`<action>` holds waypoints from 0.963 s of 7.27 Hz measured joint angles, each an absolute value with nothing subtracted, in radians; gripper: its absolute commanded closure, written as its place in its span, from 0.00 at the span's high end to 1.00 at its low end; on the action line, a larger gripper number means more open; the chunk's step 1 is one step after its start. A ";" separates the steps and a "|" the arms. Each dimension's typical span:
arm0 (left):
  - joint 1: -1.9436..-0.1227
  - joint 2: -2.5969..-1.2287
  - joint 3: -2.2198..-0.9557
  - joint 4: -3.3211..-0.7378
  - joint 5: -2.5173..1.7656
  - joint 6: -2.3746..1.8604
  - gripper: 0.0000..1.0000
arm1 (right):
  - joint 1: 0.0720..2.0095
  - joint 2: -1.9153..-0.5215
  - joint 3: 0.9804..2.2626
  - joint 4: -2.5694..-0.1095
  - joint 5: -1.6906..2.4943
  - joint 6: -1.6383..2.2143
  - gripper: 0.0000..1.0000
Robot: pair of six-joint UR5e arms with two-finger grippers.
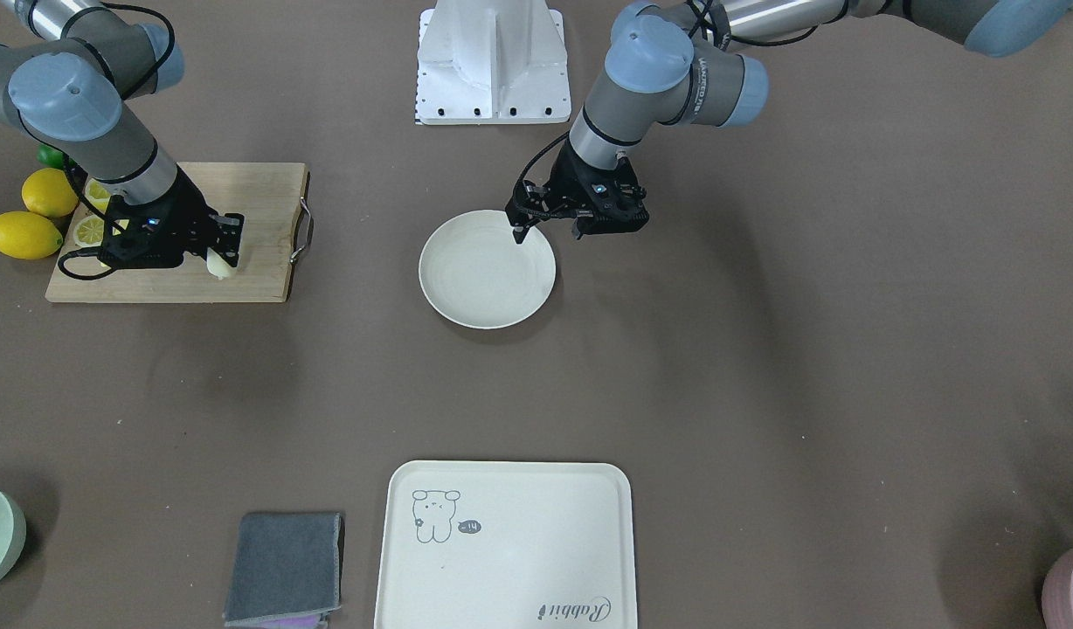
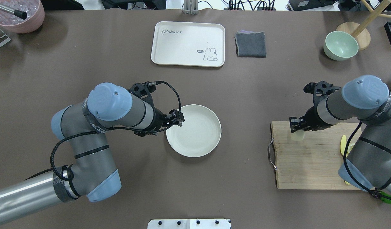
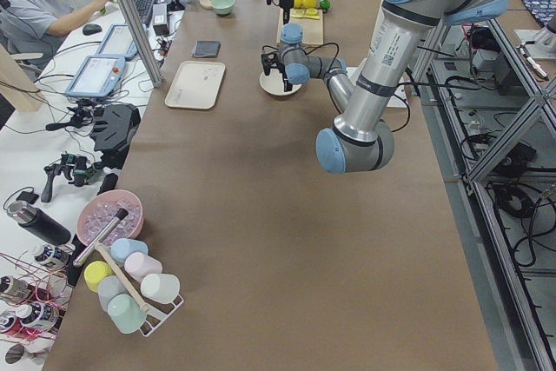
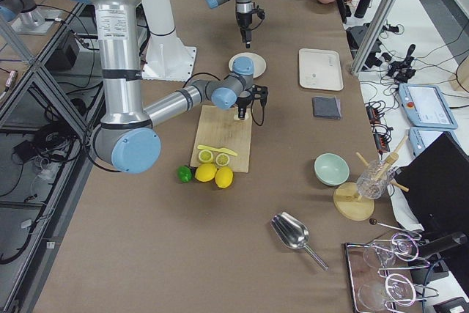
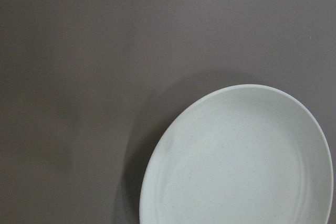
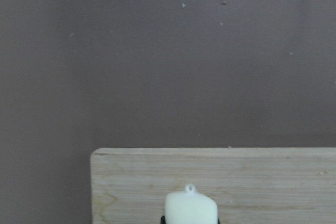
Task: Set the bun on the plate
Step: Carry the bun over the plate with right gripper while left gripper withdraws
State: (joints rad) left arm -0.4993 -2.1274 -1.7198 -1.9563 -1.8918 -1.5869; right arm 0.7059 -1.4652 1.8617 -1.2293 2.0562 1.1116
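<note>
The bun point(image 1: 221, 268) is a small pale cream lump near the far left corner of a wooden cutting board point(image 1: 257, 227). My right gripper point(image 1: 224, 253) stands over it, shut on the bun point(image 2: 298, 136). The right wrist view shows the bun point(image 6: 190, 209) at the bottom centre, against the board point(image 6: 262, 182). The round off-white plate point(image 1: 487, 297) lies bare at the table's middle. My left gripper point(image 1: 548, 232) hovers open over its rim on my left side, holding nothing. The plate point(image 5: 236, 171) fills the lower right of the left wrist view.
Whole lemons point(image 1: 25, 234) and lemon halves point(image 1: 89, 229) lie at the board's outer end. A cream tray point(image 2: 187, 43), a grey cloth point(image 2: 250, 44) and a green bowl point(image 2: 340, 45) stand along the far edge. A pink bowl point(image 2: 18, 14) sits far left.
</note>
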 measured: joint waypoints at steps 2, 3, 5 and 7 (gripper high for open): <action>-0.524 -2.046 -1.796 -1.956 -1.895 -1.569 0.98 | 0.689 -1.286 1.857 -1.365 2.032 1.113 0.32; -0.543 -1.969 -1.851 -1.957 -1.897 -1.529 0.98 | 0.665 -1.201 1.846 -1.411 2.006 1.114 0.32; -0.623 -1.775 -1.946 -1.965 -1.930 -1.375 0.98 | 0.604 -1.038 1.754 -1.439 1.947 1.115 0.34; -0.772 -1.597 -1.970 -2.010 -2.027 -1.166 0.98 | 0.548 -0.885 1.606 -1.436 1.909 1.118 0.38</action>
State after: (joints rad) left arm -0.7721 -1.5968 -1.9701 -2.0099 -2.0271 -1.1656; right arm 0.5479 -0.8846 1.6063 -1.4365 1.9087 1.1184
